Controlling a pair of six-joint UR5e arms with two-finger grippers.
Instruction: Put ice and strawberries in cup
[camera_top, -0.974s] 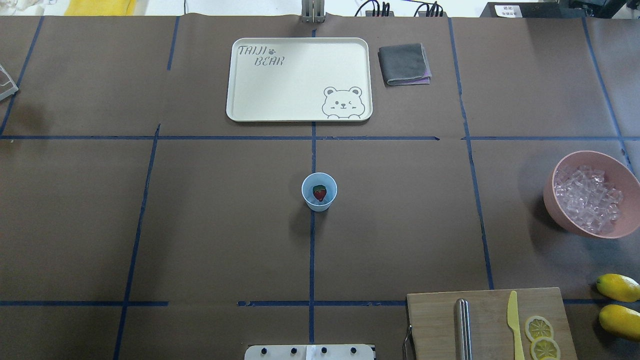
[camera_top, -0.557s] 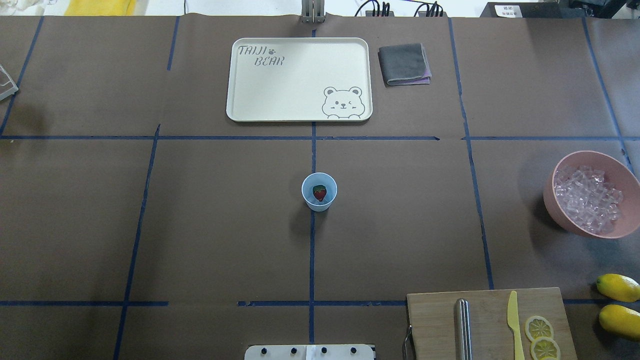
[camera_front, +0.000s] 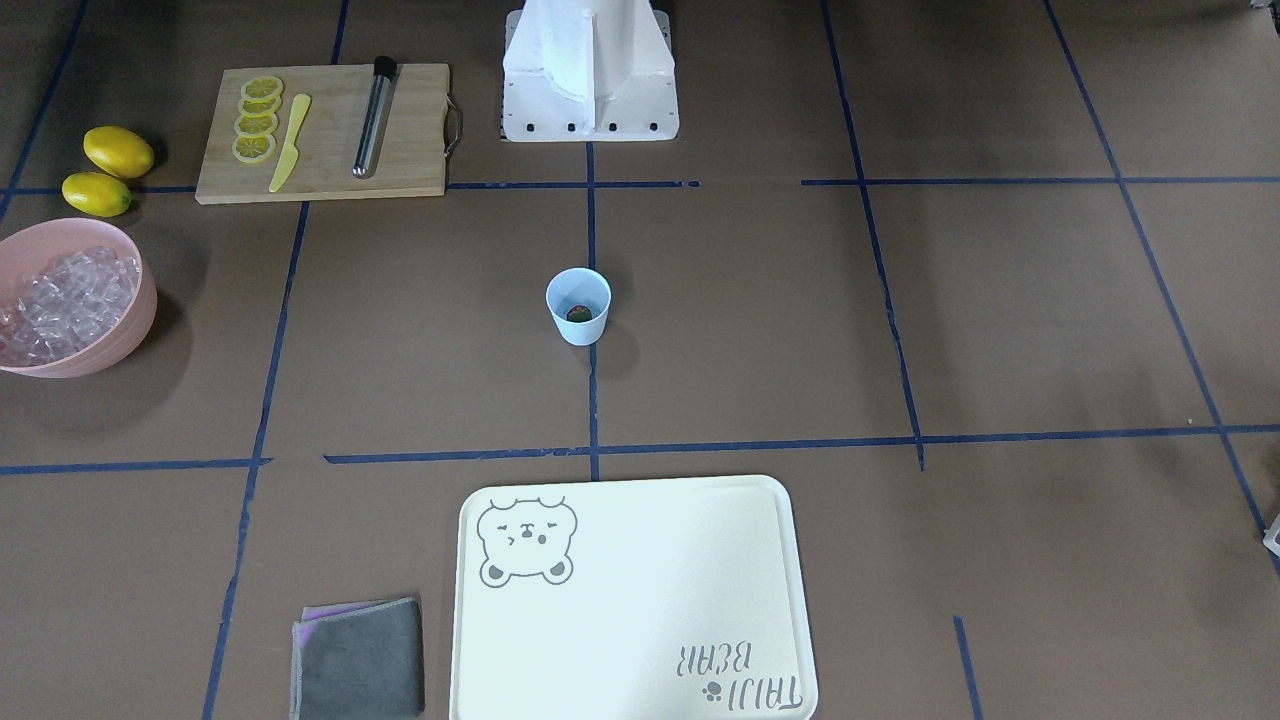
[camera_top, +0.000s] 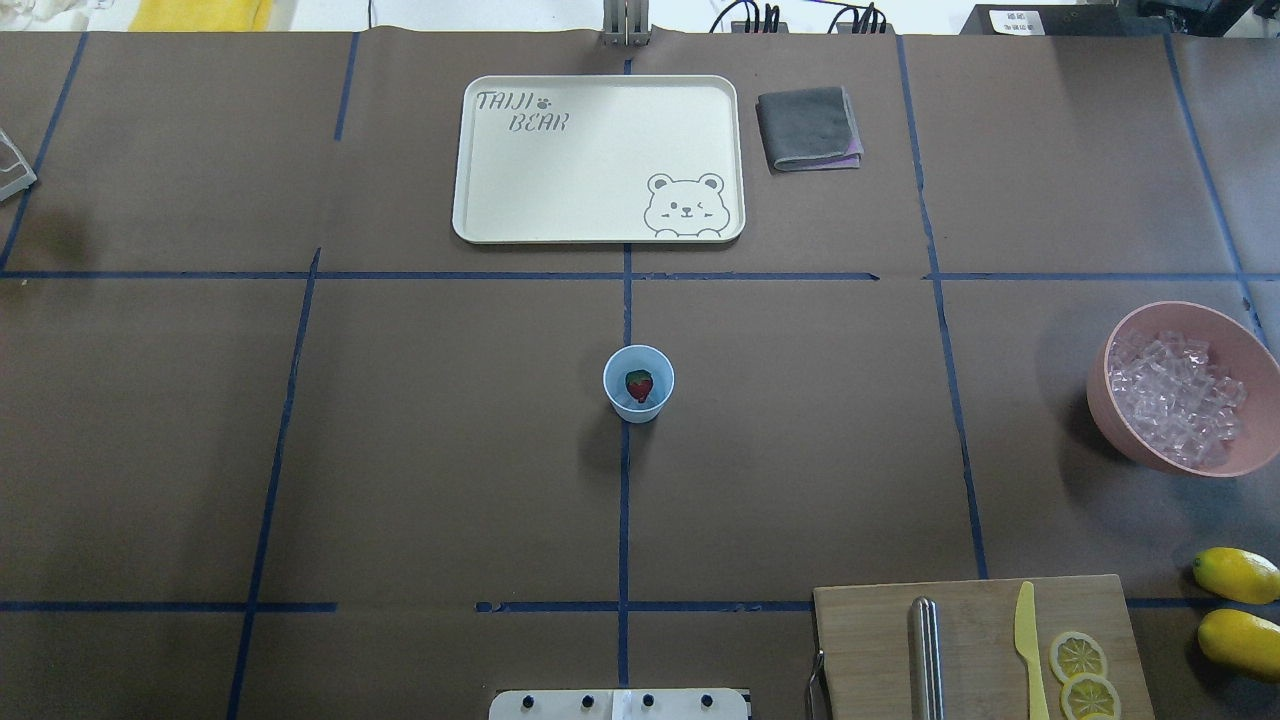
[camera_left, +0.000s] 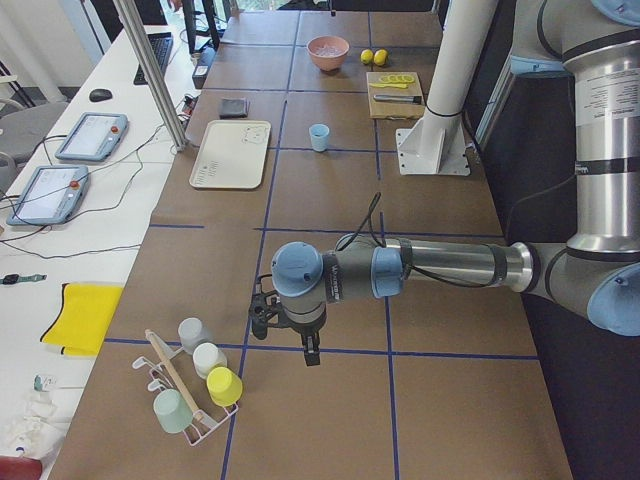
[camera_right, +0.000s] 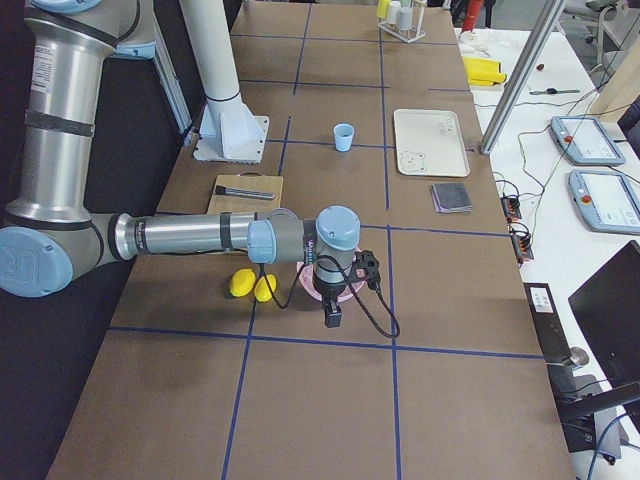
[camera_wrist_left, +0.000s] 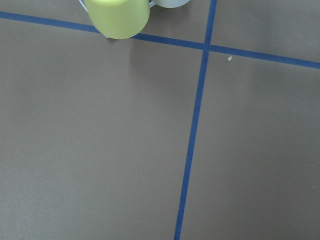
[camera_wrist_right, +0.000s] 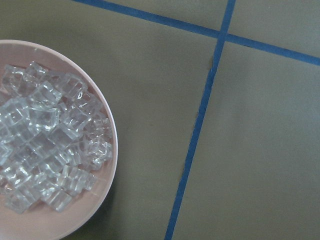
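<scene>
Nothing on the table is shifting between the earlier overhead pictures and this one; the cup, the bowl and the rest are lying just where they were.

The ice (camera_top: 1175, 400) is sitting heaped in the pink bowl (camera_top: 1110, 425) at the table's right end, well apart from the cup (camera_top: 638, 384). The cup is standing upright at the middle of the table with the strawberry (camera_top: 639, 385) lying in its bottom and no ice showing in it. By that, the fruit half of the task is looking done and the ice half is waiting.

The right gripper (camera_right: 332, 320) is hanging above the bowl's edge. Its wrist camera is looking straight down, showing the ice (camera_wrist_right: 45, 150) off to the left of the frame and bare table under the middle. So the heap is lying slightly to one side of the fingers rather than directly below, and a short sideways correction is probably needed before any descent. The cubes are small and piled at random, offering no long axis to line up with.

The left gripper (camera_left: 308, 352) is hovering far away at the opposite end, beside the rack of cups (camera_left: 190, 400), so the right arm is plainly the nearer one.

Neither gripper's fingers are showing in any close view, so it cannot be told whether they are spread or closed.
</scene>
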